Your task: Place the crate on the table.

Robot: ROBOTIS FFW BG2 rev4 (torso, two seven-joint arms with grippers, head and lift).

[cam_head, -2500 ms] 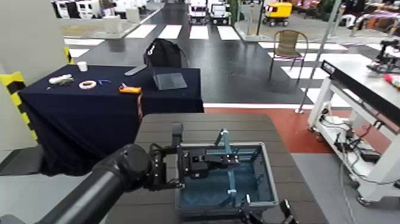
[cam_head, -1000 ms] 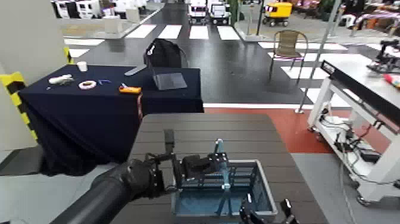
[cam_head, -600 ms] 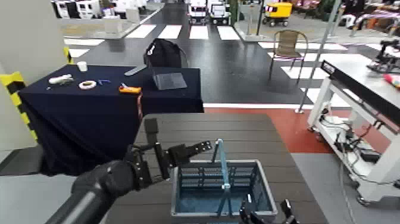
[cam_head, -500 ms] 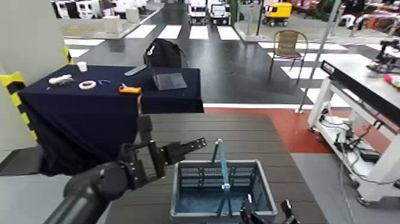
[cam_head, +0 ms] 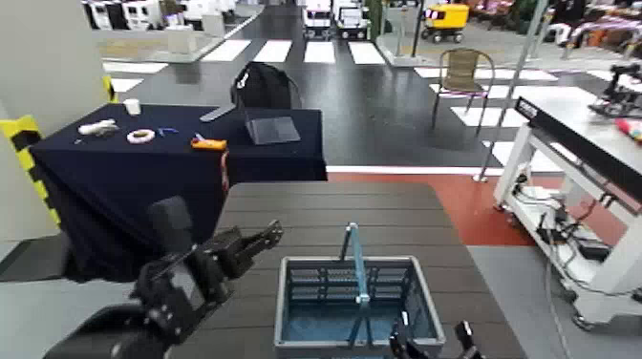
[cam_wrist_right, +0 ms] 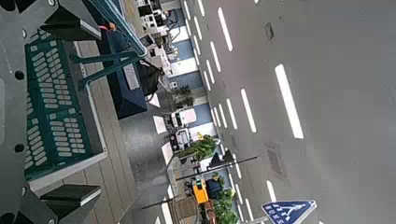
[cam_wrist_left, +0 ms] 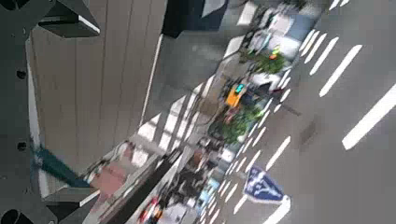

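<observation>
Left gripper [cam_head: 250,243], fingers spread open, hovers lower left of frame; crate [cam_head: 358,306] sits on the slatted table [cam_head: 315,205]. No readable writing.

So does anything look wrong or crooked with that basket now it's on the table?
Nothing stands out. The crate sits upright and square on the slatted brown table, its blue handle standing up. The left end effector is open beside it, holding nothing; the right end effector waits near the crate's front corner.

Probably an exhibition hall: painted crosswalks [cam_head: 319,50], parked carts [cam_head: 446,19], draped table [cam_head: 162,162].
</observation>
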